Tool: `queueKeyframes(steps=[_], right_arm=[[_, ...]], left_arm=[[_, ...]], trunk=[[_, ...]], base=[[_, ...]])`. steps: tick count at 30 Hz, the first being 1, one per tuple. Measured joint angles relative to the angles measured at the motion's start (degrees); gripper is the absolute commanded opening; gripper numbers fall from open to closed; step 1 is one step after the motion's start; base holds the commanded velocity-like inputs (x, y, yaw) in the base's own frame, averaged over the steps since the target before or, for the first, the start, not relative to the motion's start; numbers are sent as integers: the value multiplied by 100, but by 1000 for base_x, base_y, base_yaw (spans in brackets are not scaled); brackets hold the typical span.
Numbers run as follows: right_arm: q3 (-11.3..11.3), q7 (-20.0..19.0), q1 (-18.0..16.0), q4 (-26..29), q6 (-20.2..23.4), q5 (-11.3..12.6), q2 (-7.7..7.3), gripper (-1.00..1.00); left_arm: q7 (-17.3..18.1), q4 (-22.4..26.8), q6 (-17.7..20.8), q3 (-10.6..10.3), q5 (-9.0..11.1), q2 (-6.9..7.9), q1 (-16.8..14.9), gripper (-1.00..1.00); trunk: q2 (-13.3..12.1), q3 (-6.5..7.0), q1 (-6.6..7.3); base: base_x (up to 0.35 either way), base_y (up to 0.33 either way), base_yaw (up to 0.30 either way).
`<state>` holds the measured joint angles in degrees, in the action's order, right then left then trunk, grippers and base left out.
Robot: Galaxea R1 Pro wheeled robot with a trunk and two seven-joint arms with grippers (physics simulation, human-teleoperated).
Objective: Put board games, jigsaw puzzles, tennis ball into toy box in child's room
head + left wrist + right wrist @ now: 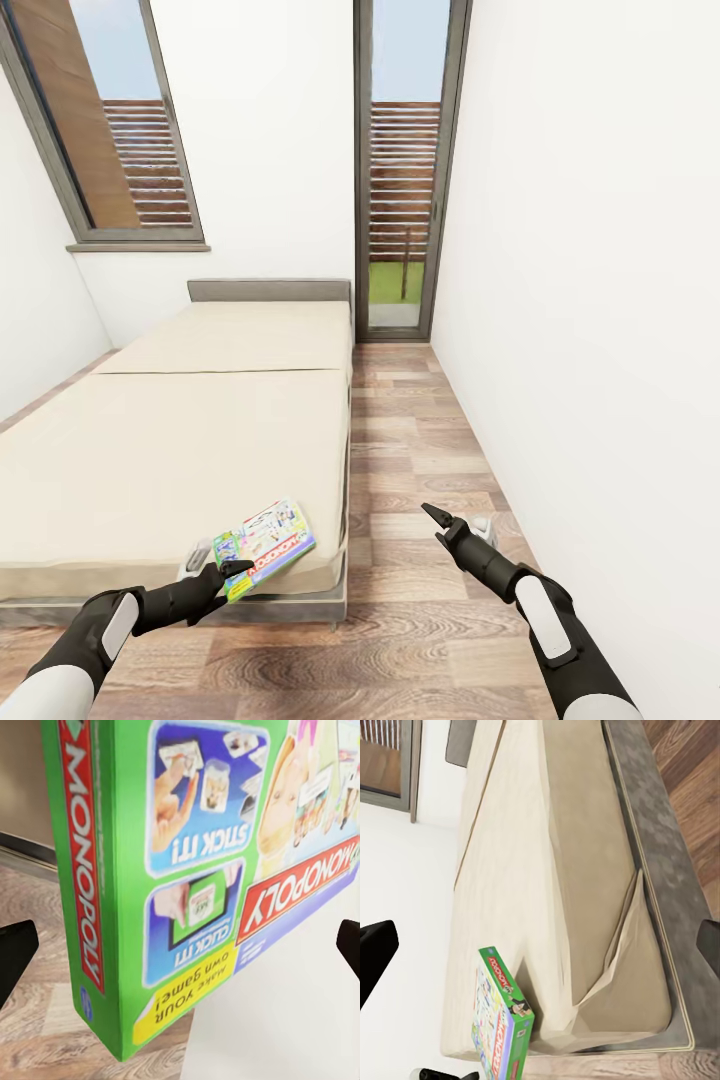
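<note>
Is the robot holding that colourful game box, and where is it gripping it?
The left hand is open at the board game's near corner by the bed's edge, not gripping it. The right hand holds nothing.

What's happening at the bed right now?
The robot stands at the foot of the bed. Its left claw is at the near edge of a board game, a green Monopoly box lying at the mattress's near corner; it is not gripping it yet. The right claw hangs over the wood floor beside the bed, carrying nothing.
</note>
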<state>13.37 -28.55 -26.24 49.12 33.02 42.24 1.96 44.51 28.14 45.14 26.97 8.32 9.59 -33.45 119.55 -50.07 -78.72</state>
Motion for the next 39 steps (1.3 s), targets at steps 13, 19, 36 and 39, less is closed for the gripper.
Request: queueKeyframes(steps=[13,19,36,39], right_arm=[[-2,5,0,0,0,0,0,100],[-1,5,0,0,0,0,0,100],[0,-3,0,0,0,0,0,100],[0,-8,0,0,0,0,0,100]], left_arm=[[1,0,0,0,0,0,0,100],[0,0,0,0,-1,0,0,100],[-6,1,29,4,58,0,-1,-100],[-6,1,28,3,58,0,-1,-100]], trunk=[[0,0,0],[0,0,0],[0,0,0],[0,0,0]], base=[[0,-3,0],[0,0,0],[0,0,0],[0,0,0]])
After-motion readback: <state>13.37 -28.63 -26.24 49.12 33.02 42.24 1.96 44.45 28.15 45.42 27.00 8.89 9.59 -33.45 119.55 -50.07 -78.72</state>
